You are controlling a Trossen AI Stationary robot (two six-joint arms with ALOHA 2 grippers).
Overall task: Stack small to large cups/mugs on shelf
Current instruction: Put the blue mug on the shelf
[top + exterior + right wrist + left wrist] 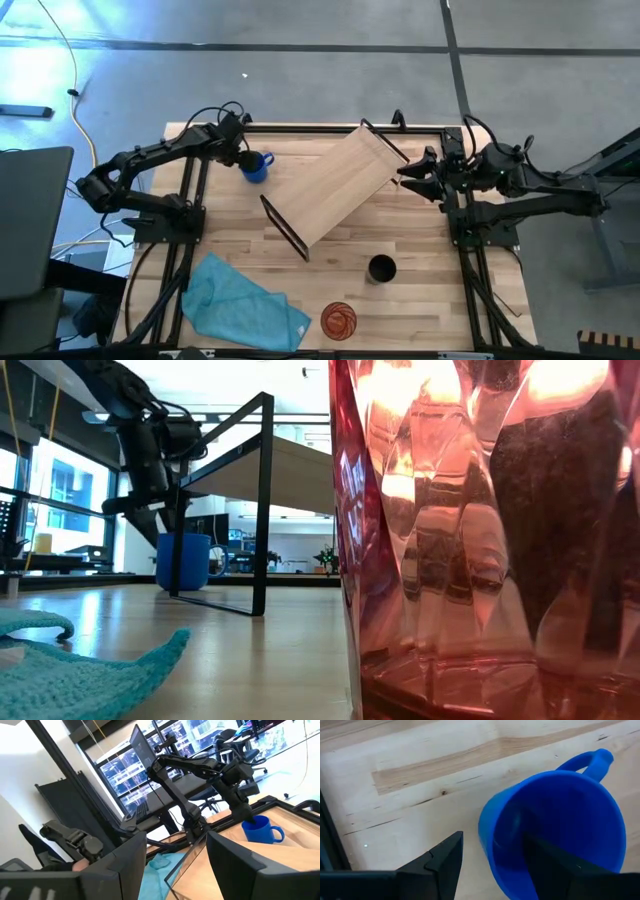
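Observation:
The blue mug stands upright on the table near its far left corner, handle toward the right. My left gripper is open over it from above: in the left wrist view, one finger is inside the mug and the other outside its wall. The shelf stands slantwise mid-table on its black end frames. My right gripper is open beside the shelf's far right end. The black cup and orange tumbler stand near the near edge. My left gripper straddles the blue mug's wall on the side away from the handle, coming from above with one finger inside and one outside. The outer finger stands off the wall. Whether the inner finger touches it, I cannot tell. The mug's base rests on the table.
A teal cloth lies crumpled at the near left corner. Black frame rails run along the table's left and right sides. Bare wood shows between the shelf and the black cup. The tumbler fills the low view's right half.

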